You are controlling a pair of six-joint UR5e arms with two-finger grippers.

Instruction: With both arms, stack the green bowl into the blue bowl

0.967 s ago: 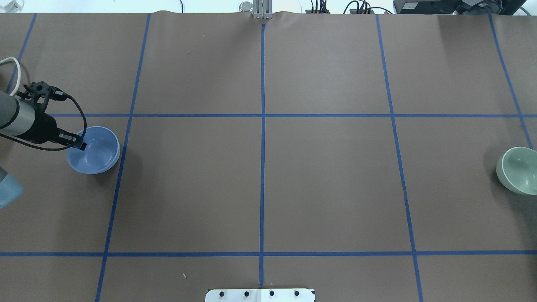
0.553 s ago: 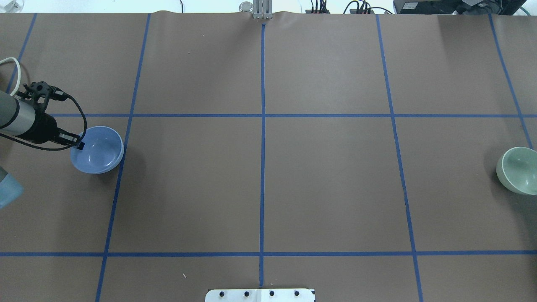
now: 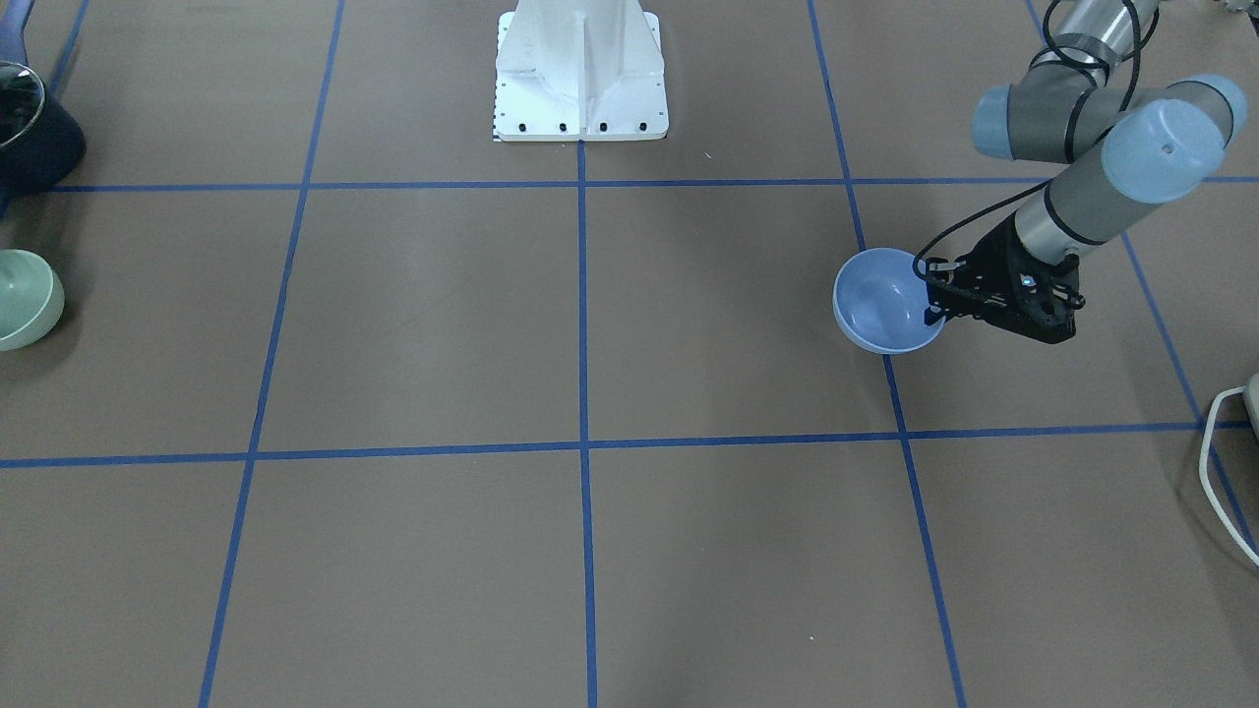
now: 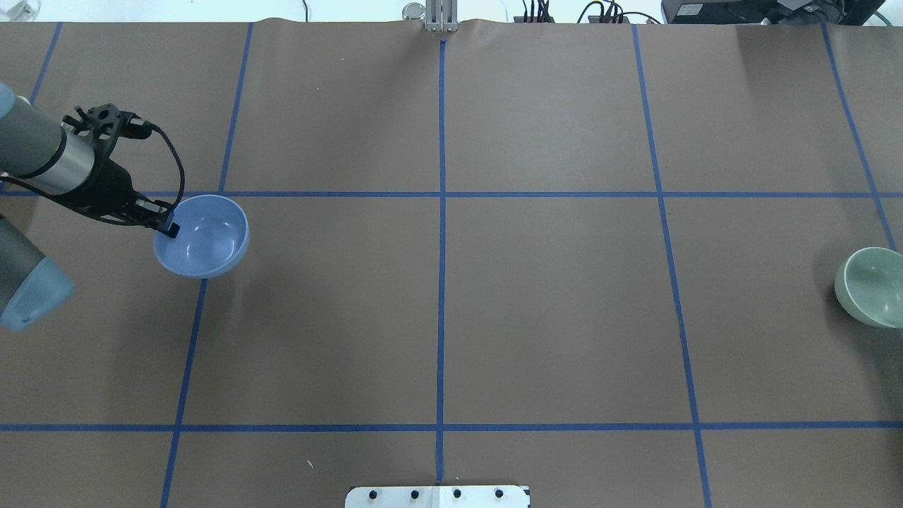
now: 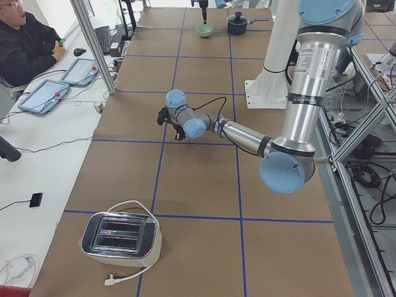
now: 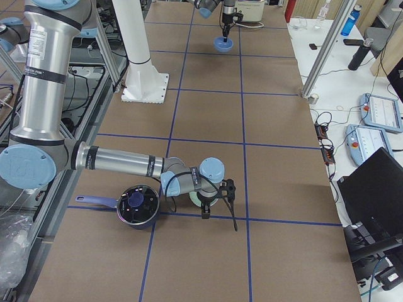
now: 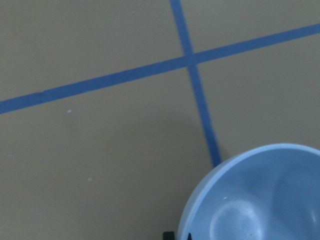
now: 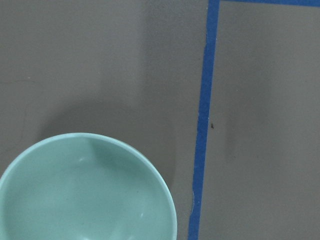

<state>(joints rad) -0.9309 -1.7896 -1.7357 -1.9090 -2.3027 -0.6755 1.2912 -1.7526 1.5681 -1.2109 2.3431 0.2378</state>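
The blue bowl (image 4: 206,237) hangs tilted above the table at the left, also in the front view (image 3: 878,300) and the left wrist view (image 7: 260,200). My left gripper (image 4: 168,227) is shut on its near rim, one finger inside and one outside; it also shows in the front view (image 3: 932,313). The green bowl (image 4: 873,286) sits at the far right edge, also in the front view (image 3: 25,298) and the right wrist view (image 8: 85,190). My right gripper (image 6: 216,200) is right by the green bowl (image 6: 203,196); I cannot tell whether it is open or shut.
A dark lidded pot (image 3: 28,128) stands close to the green bowl, toward the robot. The white pedestal (image 3: 580,74) stands at the middle of the robot's side. A toaster (image 5: 120,238) and its white cable (image 3: 1229,472) lie beyond the left arm.
My left gripper has carried the blue bowl to the right and away from the robot, higher off the table. The green bowl has not moved.
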